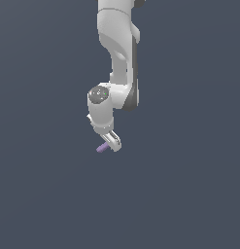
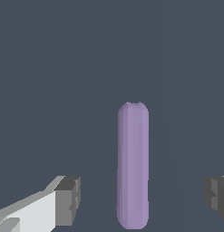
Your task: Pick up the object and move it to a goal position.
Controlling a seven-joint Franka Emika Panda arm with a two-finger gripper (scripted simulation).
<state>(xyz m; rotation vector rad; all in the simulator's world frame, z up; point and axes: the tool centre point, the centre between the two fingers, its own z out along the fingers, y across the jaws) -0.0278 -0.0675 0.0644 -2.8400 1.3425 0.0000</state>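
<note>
The object (image 2: 133,165) is a thin lavender rod lying on the dark grey surface. In the wrist view it runs lengthwise through the space between my two fingertips, with a clear gap on each side. My gripper (image 2: 140,197) is open, one grey pad (image 2: 68,199) on one side and the other pad (image 2: 216,195) on the opposite side. In the exterior view the object (image 1: 102,147) pokes out toward the exterior view's left from under the gripper (image 1: 112,144), which hangs low over it. The rod's other end is hidden behind the fingers there.
A plain dark grey surface (image 1: 189,194) fills both views. The white arm (image 1: 119,44) comes down from the top centre of the exterior view. No other objects show.
</note>
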